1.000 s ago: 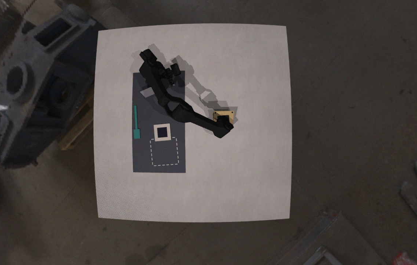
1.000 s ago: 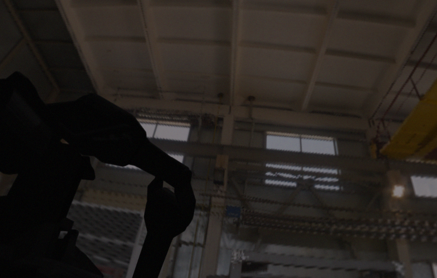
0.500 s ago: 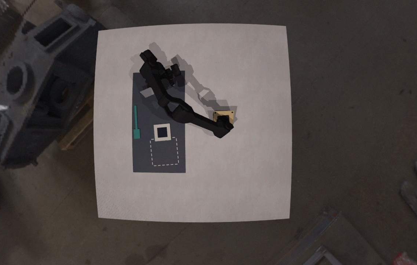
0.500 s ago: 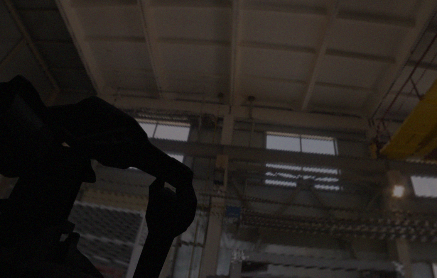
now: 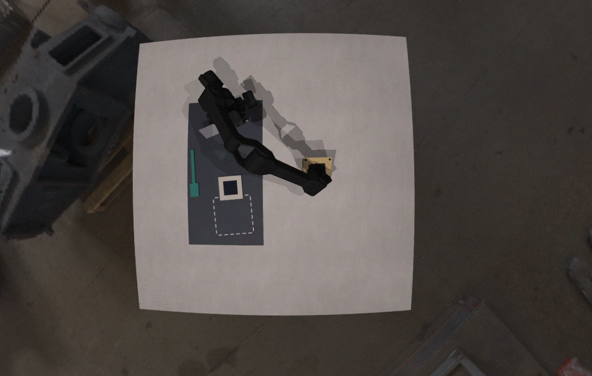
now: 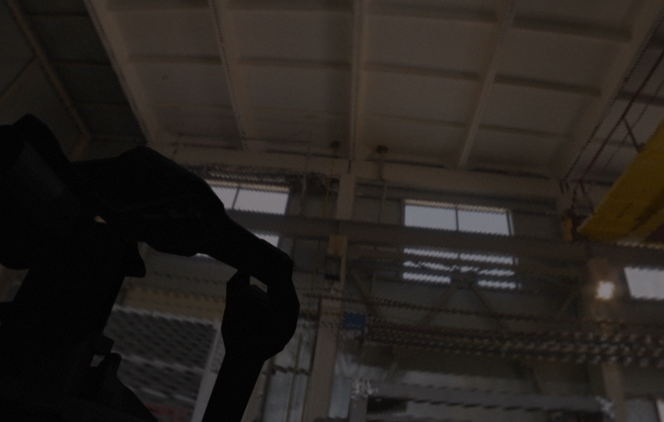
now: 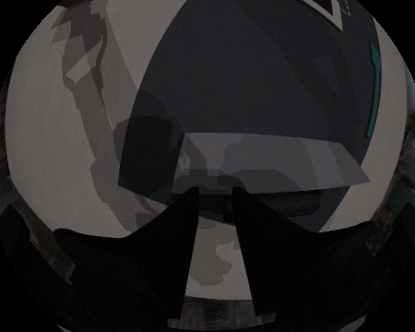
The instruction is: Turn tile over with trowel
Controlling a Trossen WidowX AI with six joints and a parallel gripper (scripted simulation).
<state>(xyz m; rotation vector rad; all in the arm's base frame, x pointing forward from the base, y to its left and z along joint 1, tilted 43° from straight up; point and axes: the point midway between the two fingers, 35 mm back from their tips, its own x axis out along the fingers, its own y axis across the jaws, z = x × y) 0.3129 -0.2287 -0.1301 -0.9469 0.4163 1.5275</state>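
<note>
The trowel (image 5: pixel 209 131) (image 7: pixel 263 159) lies on the mat (image 5: pixel 201 224) (image 7: pixel 217 92), a flat grey blade with a dark bar handle raised over it, partly hidden under the arm in the top view. The cream tile (image 5: pixel 230 187) (image 7: pixel 337 20) lies flat with its dark square facing up, its lower edge overlapping the top of the dashed outline (image 5: pixel 217 234). My gripper (image 7: pixel 215 194) is partly open over the trowel, its fingertips close to the dark handle. I see nothing held between them; the exact gap to the handle is unclear.
A teal long-handled tool (image 5: pixel 194 189) (image 7: pixel 375 83) lies along the mat's left edge in the top view. The arm's yellowish base plate (image 5: pixel 307 161) is right of the mat on the pale table (image 5: pixel 335 257). The exterior view shows mostly the building, with the dark arm at the left.
</note>
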